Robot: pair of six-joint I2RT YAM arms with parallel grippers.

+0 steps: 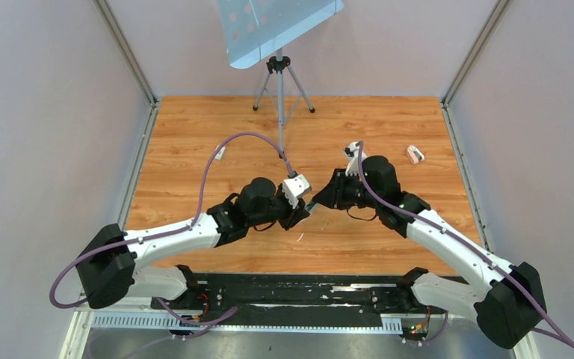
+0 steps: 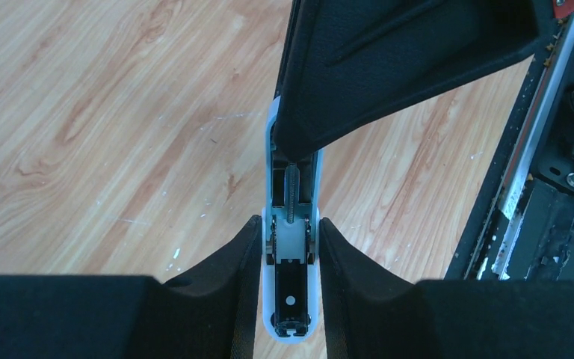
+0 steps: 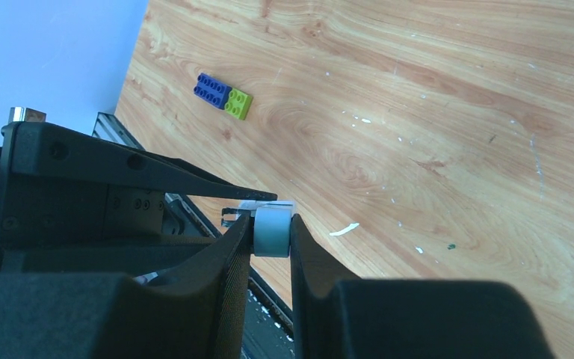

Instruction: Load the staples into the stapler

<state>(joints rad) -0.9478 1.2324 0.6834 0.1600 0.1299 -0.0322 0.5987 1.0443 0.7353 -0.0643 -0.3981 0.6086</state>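
I see the stapler (image 2: 291,250) lying open, its long axis running from my left gripper (image 2: 288,222) to my right gripper (image 3: 272,224); both pairs of fingers clamp it.

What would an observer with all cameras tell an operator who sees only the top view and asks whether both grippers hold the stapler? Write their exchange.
Operator: From above, the left gripper and right gripper meet in the middle. Anything between them?
Observer: Yes. The left wrist view shows the stapler between the left jaws, its spring exposed.
Operator: Does the right one grip it too?
Observer: Yes. Its wrist view shows its jaws clamped on the stapler's pale end.
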